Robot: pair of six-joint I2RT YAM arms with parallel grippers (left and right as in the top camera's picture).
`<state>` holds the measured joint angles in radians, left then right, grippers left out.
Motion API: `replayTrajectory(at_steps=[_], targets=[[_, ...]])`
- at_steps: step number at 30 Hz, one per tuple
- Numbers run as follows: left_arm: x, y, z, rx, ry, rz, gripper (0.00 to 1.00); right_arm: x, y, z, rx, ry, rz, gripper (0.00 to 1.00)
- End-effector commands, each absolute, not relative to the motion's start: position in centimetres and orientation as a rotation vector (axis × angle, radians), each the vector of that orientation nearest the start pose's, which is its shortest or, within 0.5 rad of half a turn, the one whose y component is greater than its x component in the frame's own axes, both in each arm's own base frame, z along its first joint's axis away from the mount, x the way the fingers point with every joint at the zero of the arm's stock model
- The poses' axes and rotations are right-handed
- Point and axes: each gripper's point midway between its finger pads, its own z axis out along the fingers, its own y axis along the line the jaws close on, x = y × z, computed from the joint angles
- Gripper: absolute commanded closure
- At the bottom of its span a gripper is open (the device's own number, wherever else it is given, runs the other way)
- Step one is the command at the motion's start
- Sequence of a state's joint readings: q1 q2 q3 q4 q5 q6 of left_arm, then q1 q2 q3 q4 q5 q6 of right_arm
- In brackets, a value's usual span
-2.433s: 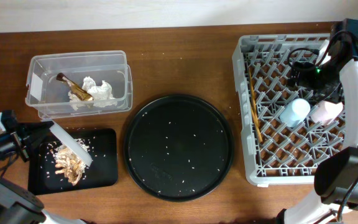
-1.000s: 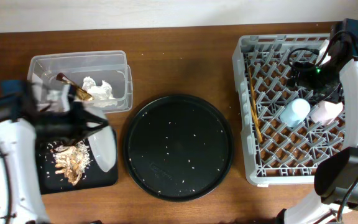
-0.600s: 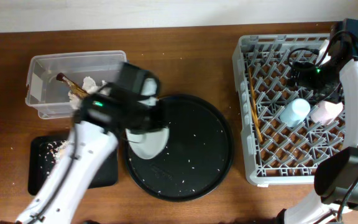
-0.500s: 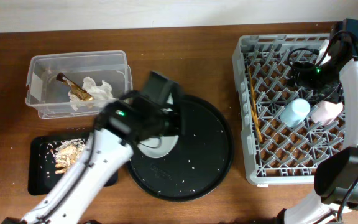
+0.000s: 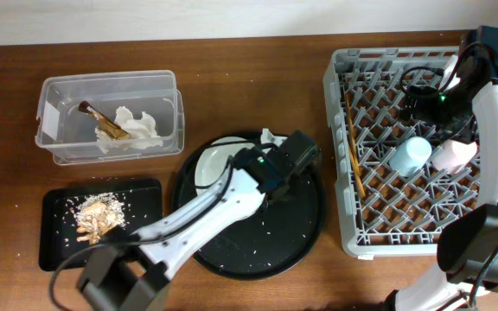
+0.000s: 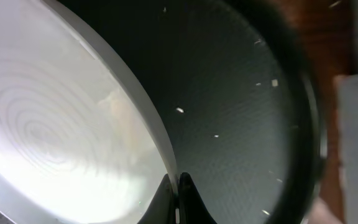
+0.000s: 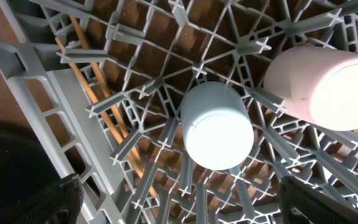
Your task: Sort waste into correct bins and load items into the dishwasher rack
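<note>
My left gripper (image 5: pixel 253 166) is shut on the rim of the pale grey bowl (image 5: pixel 212 164). The left wrist view shows the thin rim pinched between the fingertips (image 6: pixel 166 194), the bowl (image 6: pixel 55 130) to their left. The bowl is over the round tray's left half; whether it rests there I cannot tell. My right gripper (image 5: pixel 430 104) hangs open above the dishwasher rack (image 5: pixel 340 86), over the light blue cup (image 7: pixel 216 127). The pink cup (image 7: pixel 322 87) stands beside it, and brown chopsticks (image 5: pixel 354 147) lie along the rack's left side.
The large round black tray (image 5: pixel 266 233) is speckled with rice grains. The clear tub (image 5: pixel 111 79) at back left holds white tissue (image 5: pixel 137 125) and a brown stick scrap (image 5: pixel 102 125). The shallow black tray (image 5: pixel 141 216) at front left holds food scraps (image 5: pixel 98 220).
My left arm swung right from the shallow black tray to the round tray, carrying the grey bowl with it. The right arm has not moved.
</note>
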<state>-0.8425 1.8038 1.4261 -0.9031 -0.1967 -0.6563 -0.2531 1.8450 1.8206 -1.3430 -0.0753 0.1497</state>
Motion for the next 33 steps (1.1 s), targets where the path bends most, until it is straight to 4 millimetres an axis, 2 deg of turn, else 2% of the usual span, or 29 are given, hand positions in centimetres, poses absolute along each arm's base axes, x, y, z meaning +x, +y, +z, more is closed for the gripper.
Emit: replayTrajectory(at_steps=[1, 5, 10, 11, 12, 16, 19, 21, 22, 23, 24, 28, 29, 30, 31, 33], targets=[[29.2, -27.5, 8.5, 0.210, 2.816, -0.026, 1.00, 37.7, -8.6, 17.8, 0.585, 2.887, 0.088, 0.02], [29.1, -27.7, 8.4, 0.212, 2.822, -0.038, 0.97, 37.7, -8.6, 17.8, 0.585, 2.886, 0.088, 0.02], [29.1, -27.7, 8.4, 0.214, 2.822, -0.038, 0.66, 37.7, -8.6, 17.8, 0.585, 2.886, 0.088, 0.02], [29.1, -27.7, 8.4, 0.214, 2.822, -0.038, 0.55, 37.7, -8.6, 17.8, 0.584, 2.886, 0.088, 0.02], [29.1, -27.7, 8.4, 0.214, 2.822, -0.038, 0.51, 37.7, -8.6, 17.8, 0.585, 2.887, 0.088, 0.02], [29.0, -27.6, 9.1, 0.217, 2.829, -0.044, 0.52, 37.7, -8.6, 17.8, 0.585, 2.887, 0.088, 0.02], [29.3, -26.6, 11.5, 0.185, 2.824, -0.037, 0.51, 37.7, -8.6, 17.8, 0.585, 2.887, 0.088, 0.02], [30.3, -24.1, 14.9, 0.104, 2.809, -0.007, 0.50, 37.7, -8.6, 17.8, 0.585, 2.886, 0.088, 0.02], [30.6, -23.1, 15.9, 0.073, 2.801, 0.007, 0.50, 37.7, -8.6, 17.8, 0.585, 2.887, 0.088, 0.02], [31.1, -21.2, 17.5, 0.017, 2.791, 0.038, 0.50, 37.7, -8.6, 17.8, 0.585, 2.887, 0.088, 0.02], [31.7, -18.0, 19.8, -0.081, 2.771, 0.077, 0.50, 37.7, -8.6, 17.8, 0.585, 2.886, 0.088, 0.02], [32.6, -10.2, 23.0, -0.342, 2.713, 0.159, 0.43, 37.7, -8.6, 17.8, 0.585, 2.887, 0.088, 0.02], [32.7, -7.6, 23.6, -0.440, 2.694, 0.173, 0.00, 37.7, -8.6, 17.8, 0.585, 2.886, 0.088, 0.02], [32.7, -5.8, 24.0, -0.513, 2.683, 0.181, 0.00, 37.7, -8.6, 17.8, 0.585, 2.886, 0.088, 0.02], [32.3, -3.1, 24.3, -0.616, 2.674, 0.210, 0.00, 37.7, -8.6, 17.8, 0.585, 2.886, 0.088, 0.02], [31.3, 0.2, 24.2, -0.744, 2.680, 0.260, 0.00, 37.7, -8.6, 17.8, 0.585, 2.887, 0.088, 0.02]])
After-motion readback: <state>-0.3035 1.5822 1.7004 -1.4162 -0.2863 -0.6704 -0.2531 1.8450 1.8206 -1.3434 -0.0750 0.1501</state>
